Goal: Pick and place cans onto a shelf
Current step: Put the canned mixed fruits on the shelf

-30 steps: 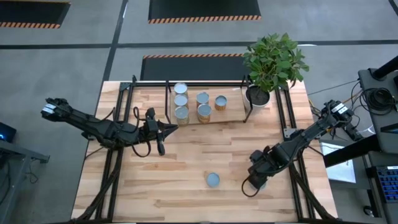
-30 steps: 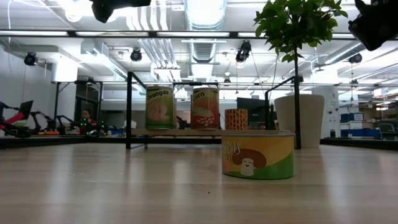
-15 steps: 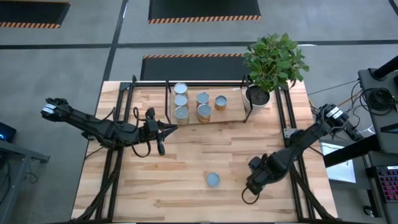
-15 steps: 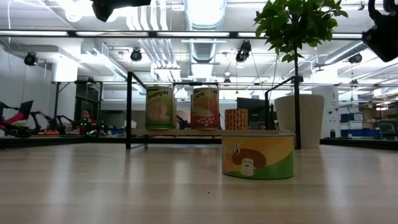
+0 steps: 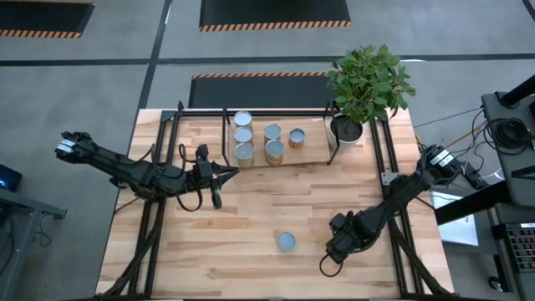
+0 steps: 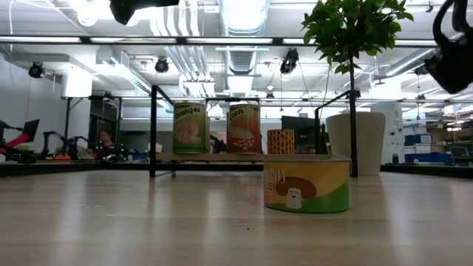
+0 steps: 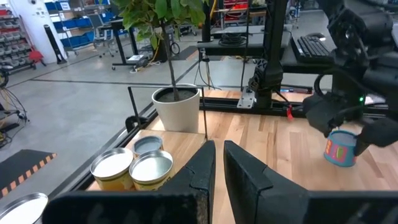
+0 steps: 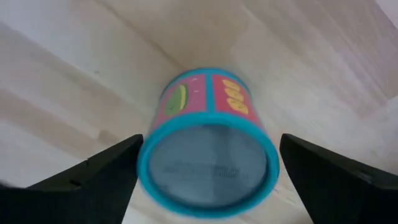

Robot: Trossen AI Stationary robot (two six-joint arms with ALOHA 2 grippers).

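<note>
The right gripper (image 5: 338,247) hangs low over the front right part of the table (image 5: 192,251), just to the right of a loose can (image 5: 286,242) with a silvery top. In the right wrist view its two dark fingers (image 8: 93,171) stand wide apart, one on each side of a pink and blue can (image 8: 208,146). This can stands upright on the wood between them, and the fingers do not touch it. In the high view the arm hides this can, but the left wrist view shows it under the right gripper.

In the low view the loose can shows a green and yellow label with a mushroom picture, and it stands in front of the shelf (image 6: 222,157).

The shelf (image 5: 276,160) is at the back middle of the table, beside the white plant pot (image 5: 345,130). Six cans (image 5: 243,138) stand on its wooden board: three in a line on the left, two next to them, and one orange can (image 5: 297,138) more to the right.

The left gripper (image 5: 224,174) waits above the table just left of the shelf. Its fingers (image 7: 202,165) are close together with only a thin gap, and they hold nothing.
</note>
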